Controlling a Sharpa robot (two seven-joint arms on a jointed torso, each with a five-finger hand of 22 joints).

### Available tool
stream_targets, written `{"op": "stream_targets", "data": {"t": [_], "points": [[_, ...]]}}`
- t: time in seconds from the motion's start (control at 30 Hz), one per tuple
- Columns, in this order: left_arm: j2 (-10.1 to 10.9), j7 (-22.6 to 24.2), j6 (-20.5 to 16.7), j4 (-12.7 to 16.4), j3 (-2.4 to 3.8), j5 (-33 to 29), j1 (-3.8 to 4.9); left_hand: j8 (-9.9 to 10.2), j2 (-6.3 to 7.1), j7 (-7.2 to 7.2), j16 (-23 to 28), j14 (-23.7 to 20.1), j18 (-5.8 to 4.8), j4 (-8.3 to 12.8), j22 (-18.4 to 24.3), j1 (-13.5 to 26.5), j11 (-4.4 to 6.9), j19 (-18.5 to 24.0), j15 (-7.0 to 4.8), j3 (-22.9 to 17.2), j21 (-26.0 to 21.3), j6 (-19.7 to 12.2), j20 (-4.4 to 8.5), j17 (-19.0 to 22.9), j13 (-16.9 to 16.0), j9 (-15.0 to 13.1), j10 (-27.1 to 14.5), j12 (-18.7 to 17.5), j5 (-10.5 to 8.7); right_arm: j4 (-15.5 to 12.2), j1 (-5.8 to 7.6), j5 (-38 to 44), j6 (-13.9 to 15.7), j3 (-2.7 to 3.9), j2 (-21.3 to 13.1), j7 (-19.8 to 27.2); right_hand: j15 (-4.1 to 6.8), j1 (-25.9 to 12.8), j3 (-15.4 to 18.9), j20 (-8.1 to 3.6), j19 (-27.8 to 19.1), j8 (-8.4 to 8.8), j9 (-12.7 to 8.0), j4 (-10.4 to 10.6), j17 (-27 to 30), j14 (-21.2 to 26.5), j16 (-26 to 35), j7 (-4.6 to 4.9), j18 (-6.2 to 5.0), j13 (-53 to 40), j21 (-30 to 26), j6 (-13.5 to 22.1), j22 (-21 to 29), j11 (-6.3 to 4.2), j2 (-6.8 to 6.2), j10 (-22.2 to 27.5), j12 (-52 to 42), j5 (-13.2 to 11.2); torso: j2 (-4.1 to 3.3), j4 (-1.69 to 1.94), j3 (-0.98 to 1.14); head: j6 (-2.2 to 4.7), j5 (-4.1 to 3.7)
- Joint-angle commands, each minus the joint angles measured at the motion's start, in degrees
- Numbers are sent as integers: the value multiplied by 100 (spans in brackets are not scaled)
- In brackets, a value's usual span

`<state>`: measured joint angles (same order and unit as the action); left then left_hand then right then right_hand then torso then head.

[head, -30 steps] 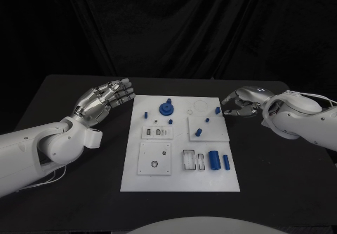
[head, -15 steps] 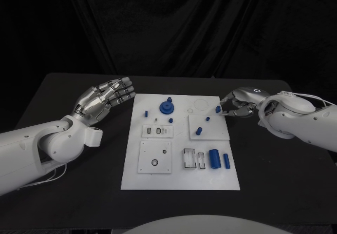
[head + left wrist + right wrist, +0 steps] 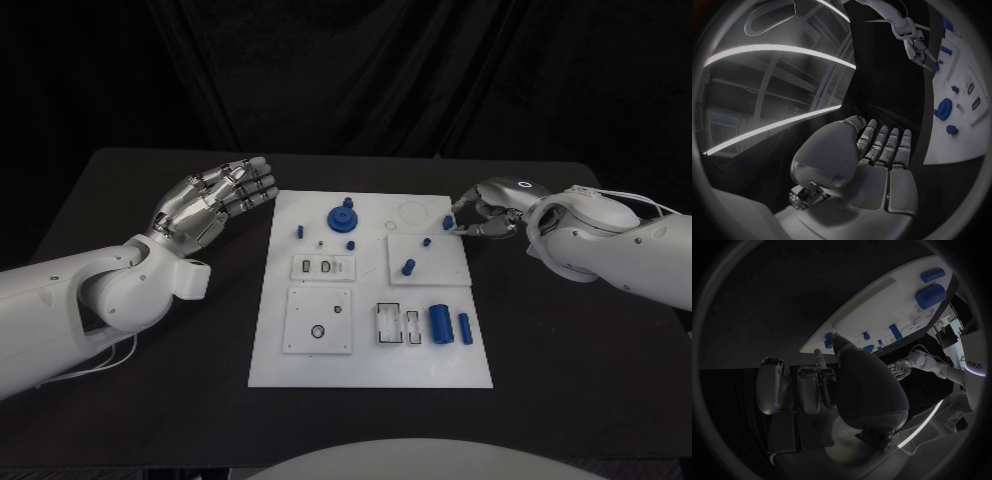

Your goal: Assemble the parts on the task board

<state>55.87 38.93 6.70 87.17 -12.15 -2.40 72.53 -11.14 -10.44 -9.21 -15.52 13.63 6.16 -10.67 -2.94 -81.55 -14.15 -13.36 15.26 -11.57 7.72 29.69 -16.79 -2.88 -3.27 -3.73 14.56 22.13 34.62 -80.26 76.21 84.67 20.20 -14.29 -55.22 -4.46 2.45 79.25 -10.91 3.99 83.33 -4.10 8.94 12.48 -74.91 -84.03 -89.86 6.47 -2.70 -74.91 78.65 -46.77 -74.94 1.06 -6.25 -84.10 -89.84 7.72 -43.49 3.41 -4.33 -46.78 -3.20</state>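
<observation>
The white task board (image 3: 368,345) lies mid-table. On it are a round blue part (image 3: 343,220), several small blue pegs such as one (image 3: 408,268), and two blue cylinders (image 3: 440,326) near the front right. My right hand (image 3: 483,215) sits at the board's far right edge, fingers curled toward a small blue peg (image 3: 449,224). In the right wrist view the thumb lies against that peg (image 3: 828,340); whether it is pinched is unclear. My left hand (image 3: 216,200) hovers left of the board, fingers stretched out, holding nothing (image 3: 879,155).
White inset plates (image 3: 319,323) with slots and holes lie on the board. Black table (image 3: 159,400) surrounds it, with free room in front and on both sides. The left wrist view shows the board (image 3: 967,135) and my right hand (image 3: 920,50) beyond it.
My right hand has crept left toward the small blue peg at the board's far right edge. The left hand has not moved.
</observation>
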Motion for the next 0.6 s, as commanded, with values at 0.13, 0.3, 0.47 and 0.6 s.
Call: {"op": "stream_targets", "data": {"t": [0.13,0.3,0.47,0.6], "points": [[-8,377,107,1,5,-9,-15,-20,-5,-140,-24,3,-95,-10,5,65,-20,-13,19,-35,-2,34,7,-5,-3,-5,9,11,20,55,-51,7,115,4,64,-103,-65,88,54,52,-21,-65,27,22,-1509,-597,-14,44,-26,-1509,-37,-160,-1109,59,32,-590,-16,144,1,-1,-1,-11,-1],[-8,373,115,-4,4,-9,-19,-20,-5,-140,-24,3,-95,-10,5,65,-20,-13,19,-35,-2,34,7,-5,-3,-5,9,11,20,99,-71,7,124,5,116,-69,-69,93,60,60,-32,-74,43,53,-1509,-597,-14,47,-33,-1509,-72,-205,-1102,63,99,-590,-16,429,1,-2,-1,-18,10],[-8,371,122,-7,4,-9,-22,-20,-5,-140,-24,3,-95,-10,5,65,-20,-13,19,-35,-2,34,7,-5,-3,-5,9,11,20,151,-89,7,124,7,163,-48,-68,128,53,60,-32,-68,44,33,-1509,-597,-14,45,-34,-1509,-78,-205,-1102,60,108,-590,-16,530,0,-3,-1,-25,7],[-13,372,134,-7,4,-9,-27,-20,-5,-140,-24,3,-95,-10,5,65,-20,-13,19,-35,-2,34,7,-5,-3,-5,9,11,20,208,-97,7,123,9,207,-33,-68,144,50,60,-35,-66,45,23,-1509,-597,-14,44,-35,-1509,-83,-205,-1101,60,108,-590,-16,554,1,5,-1,-24,5]]}}
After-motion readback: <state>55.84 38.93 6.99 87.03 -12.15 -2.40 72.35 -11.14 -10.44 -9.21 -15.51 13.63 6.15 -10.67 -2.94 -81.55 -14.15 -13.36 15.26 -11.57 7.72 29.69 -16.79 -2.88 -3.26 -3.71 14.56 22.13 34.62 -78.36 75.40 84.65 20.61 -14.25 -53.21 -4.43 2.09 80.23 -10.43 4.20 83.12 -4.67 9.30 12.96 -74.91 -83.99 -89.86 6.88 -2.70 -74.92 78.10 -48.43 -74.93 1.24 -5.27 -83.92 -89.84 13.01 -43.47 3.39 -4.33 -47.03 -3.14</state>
